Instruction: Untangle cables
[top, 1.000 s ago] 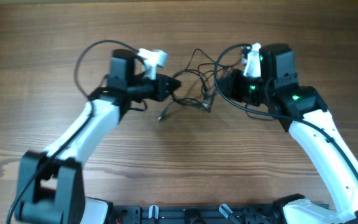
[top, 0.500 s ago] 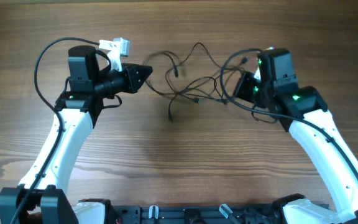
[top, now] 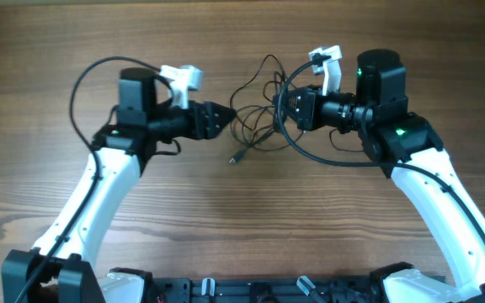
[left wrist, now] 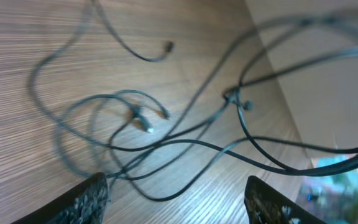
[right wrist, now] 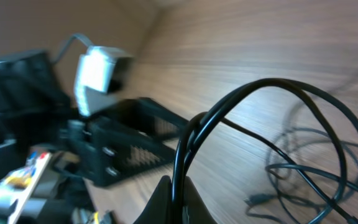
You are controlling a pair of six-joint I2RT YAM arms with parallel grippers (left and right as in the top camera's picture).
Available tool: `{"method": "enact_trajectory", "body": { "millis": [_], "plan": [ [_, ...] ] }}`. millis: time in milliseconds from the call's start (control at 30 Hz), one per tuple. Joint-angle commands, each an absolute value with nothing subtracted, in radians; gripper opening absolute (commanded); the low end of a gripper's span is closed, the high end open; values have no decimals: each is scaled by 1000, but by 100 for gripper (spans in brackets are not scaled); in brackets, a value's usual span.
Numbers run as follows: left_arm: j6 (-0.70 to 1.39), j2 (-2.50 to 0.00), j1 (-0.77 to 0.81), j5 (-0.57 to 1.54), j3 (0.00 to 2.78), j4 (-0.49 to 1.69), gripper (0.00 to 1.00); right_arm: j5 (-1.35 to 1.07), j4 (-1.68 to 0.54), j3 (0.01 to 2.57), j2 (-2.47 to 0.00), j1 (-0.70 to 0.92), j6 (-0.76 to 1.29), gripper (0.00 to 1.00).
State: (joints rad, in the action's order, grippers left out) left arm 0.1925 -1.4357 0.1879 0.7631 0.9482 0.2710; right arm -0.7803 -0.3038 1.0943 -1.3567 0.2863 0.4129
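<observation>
overhead view of a wooden table (top: 226, 227) with 2 white robot arms reaching toward the middle. on the left, the left gripper (top: 217, 119) points right, its tip just beside the tangle. its wrist camera shows its 2 fingers (left wrist: 89, 198) spread apart with nothing between them and cords hanging in front.

in the middle sit the cables (top: 255, 118), a loose knot of thin black cords hanging from the right gripper, with several overlapping loops. 1 silvery plug (top: 234, 158) trails out toward the near side of the tangle.

on the right, the right gripper (top: 291, 109) points left, right at the far edge of the tangle. its wrist view, which is blurred, shows the fingers drawn together to a point, with thin cord pinched there. a thicker black cable (top: 310, 156) wired to that arm loops around it and is not part of the tangle.

the cords look very light, limp and springy, likely to slide and drag their neighbours when pulled. a good hold is probably near a plug end or on a single outer loop, not on the crossed centre.
</observation>
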Motion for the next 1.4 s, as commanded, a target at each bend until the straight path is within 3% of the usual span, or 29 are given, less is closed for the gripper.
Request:
{"method": "enact_trajectory", "body": {
  "millis": [0,300,367,500,533,567,800,1033,1367],
  "plan": [
    [130,-1461,268,685,947,257,72,-942,-255,1099,-1351,287,414,4],
    [81,-1469,393,547,947,182,76,-1050,-198,1099,-1351,287,455,4],
    [82,-1469,403,544,947,166,70,-1056,-190,1099,-1351,287,471,4],
    [82,-1469,399,535,947,168,17,-1037,-192,1099,-1351,287,472,4],
    [81,-1469,392,529,947,173,6,-1004,-203,1099,-1351,287,473,4],
    [82,-1468,380,529,947,176,4,-972,-216,1099,-1351,287,474,4],
    [82,-1394,189,529,947,229,4,-456,-496,1099,-1351,287,509,4],
    [86,-1290,-34,530,947,244,4,-221,-619,1099,-1351,287,621,4],
    [113,-1249,-144,533,947,227,4,64,-744,1099,-1351,287,763,4]
  ]
}}
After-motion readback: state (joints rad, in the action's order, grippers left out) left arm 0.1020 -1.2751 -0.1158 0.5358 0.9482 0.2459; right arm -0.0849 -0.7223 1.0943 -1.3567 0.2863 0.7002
